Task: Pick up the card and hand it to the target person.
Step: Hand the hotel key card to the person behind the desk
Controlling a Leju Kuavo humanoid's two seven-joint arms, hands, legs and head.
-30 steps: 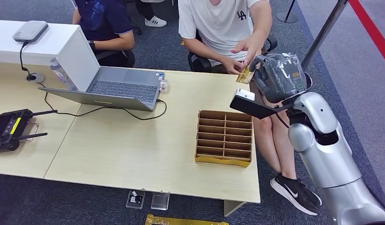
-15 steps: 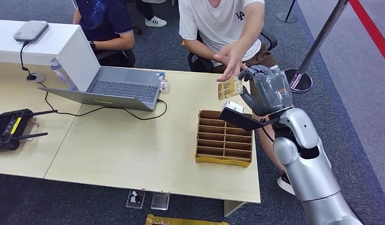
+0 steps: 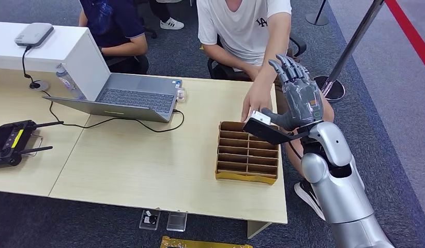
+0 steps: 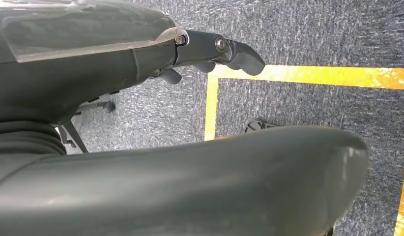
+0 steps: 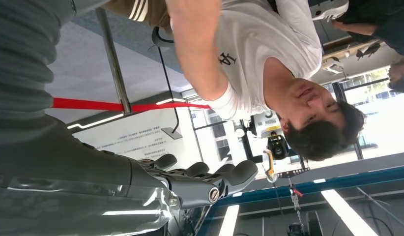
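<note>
- The right robot hand (image 3: pixel 298 98) is raised above the far right corner of the bench (image 3: pixel 148 170), fingers spread and pointing up, palm bare; it is released and grasps nothing; in the right wrist view its fingers (image 5: pixel 224 174) stretch out straight with nothing between them.
- The card cannot be made out in any view; the person's hand (image 3: pixel 257 101) reaches down to the bench edge just beyond the cardboard tray (image 3: pixel 247 153), and whether it covers the card cannot be told.
- The person in the white T-shirt (image 3: pixel 244 26) sits on the far side of the bench, arm extended beside the right robot hand, near it but not clearly touching.
- The cardboard tray has two columns of slots and lies flat near the right end of the bench.
- The left robot hand (image 4: pixel 210 51) hangs low over grey carpet (image 4: pixel 313 34) marked with yellow tape lines (image 4: pixel 308 74); its fingers look loosely extended and nothing is seen in them, though much of it is hidden by its own cover.
- An open laptop (image 3: pixel 127 98) sits further left on the bench, a black cable (image 3: pixel 112 123) trailing in front of it; a black controller with antennas (image 3: pixel 14 142) lies at the left edge.
- A second person in a dark blue shirt (image 3: pixel 112 23) sits behind the laptop.
</note>
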